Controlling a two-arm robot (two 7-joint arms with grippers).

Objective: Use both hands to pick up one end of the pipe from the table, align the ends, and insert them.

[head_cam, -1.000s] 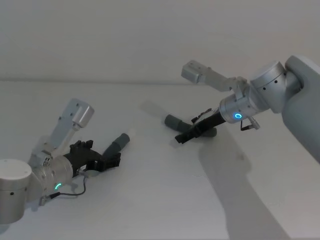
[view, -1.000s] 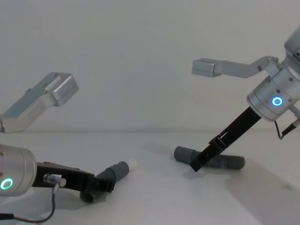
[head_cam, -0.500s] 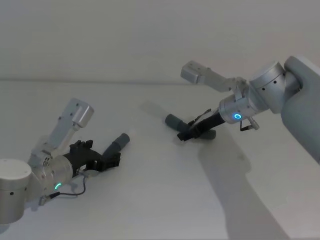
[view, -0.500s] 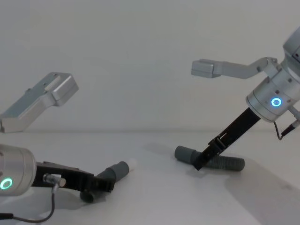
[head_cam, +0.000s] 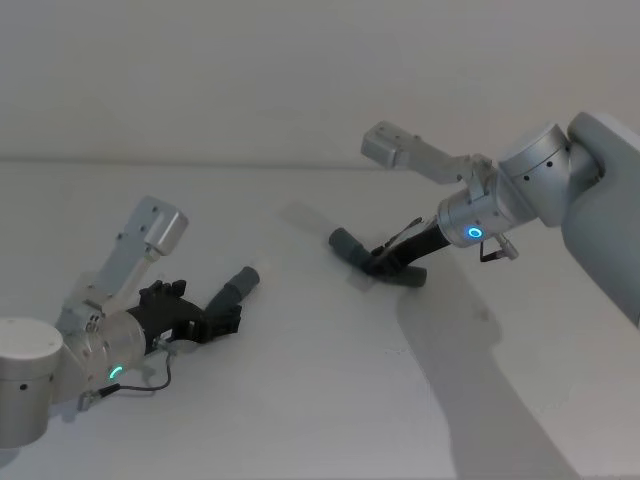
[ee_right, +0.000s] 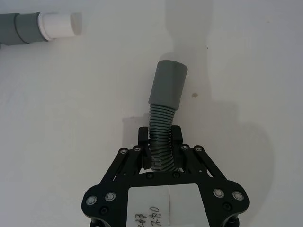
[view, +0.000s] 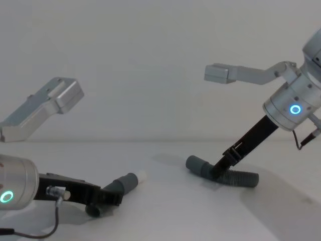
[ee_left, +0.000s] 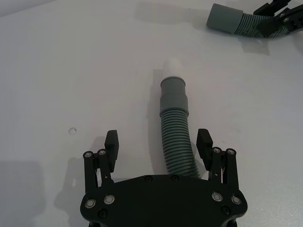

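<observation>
On the white table [head_cam: 300, 400] lies a dark grey corrugated pipe piece [ee_left: 175, 137] whose cuff end carries a whitish tip [ee_left: 173, 68]. My left gripper [ee_left: 158, 146] is open, one finger on each side of this piece's rear part, low at the table's left [head_cam: 225, 320] [view: 111, 197]. The other pipe piece [ee_right: 161, 137] has a wider grey socket end [ee_right: 168, 90]. My right gripper [ee_right: 160, 139] is shut on its corrugated part just behind the socket, right of centre [head_cam: 378, 265] [view: 216, 170]. Its tail [view: 243, 178] curves away along the table.
A bare white wall [head_cam: 250, 80] rises behind the table. Each arm's silver camera bracket sticks out above its wrist, the left one [view: 45, 108] and the right one [view: 225, 74]. The two pipe ends lie well apart, with open table [view: 165, 201] between them.
My right gripper has come down onto the socket piece and shut on it; the piece has shifted and bent slightly. The left gripper and its piece have not moved.
</observation>
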